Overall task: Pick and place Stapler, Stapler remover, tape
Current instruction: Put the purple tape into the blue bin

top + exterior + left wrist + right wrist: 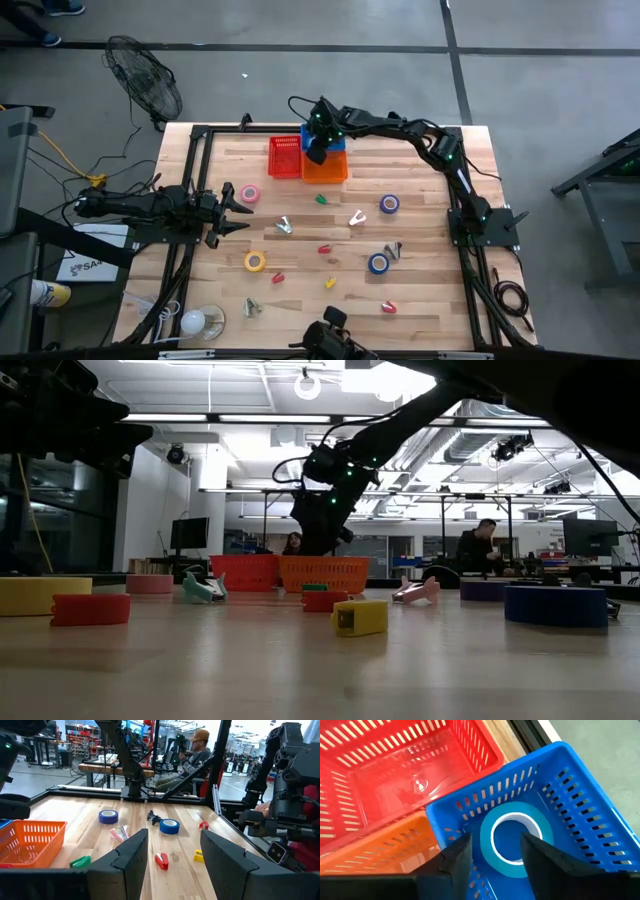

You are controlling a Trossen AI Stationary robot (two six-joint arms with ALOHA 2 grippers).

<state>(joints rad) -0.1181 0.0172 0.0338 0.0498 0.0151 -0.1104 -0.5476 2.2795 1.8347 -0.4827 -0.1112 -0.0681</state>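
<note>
Blue tape roll (512,840) lies flat in blue basket (580,785), apparently released; right gripper (492,852) hovers above, fingers apart, empty. Left gripper (172,855) waits open at table's left side.

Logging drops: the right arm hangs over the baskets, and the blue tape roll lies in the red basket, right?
Not quite. The right wrist view shows the blue tape roll lying in the blue basket, not the red basket. The right gripper, fingers apart, does hang over the baskets.
</note>
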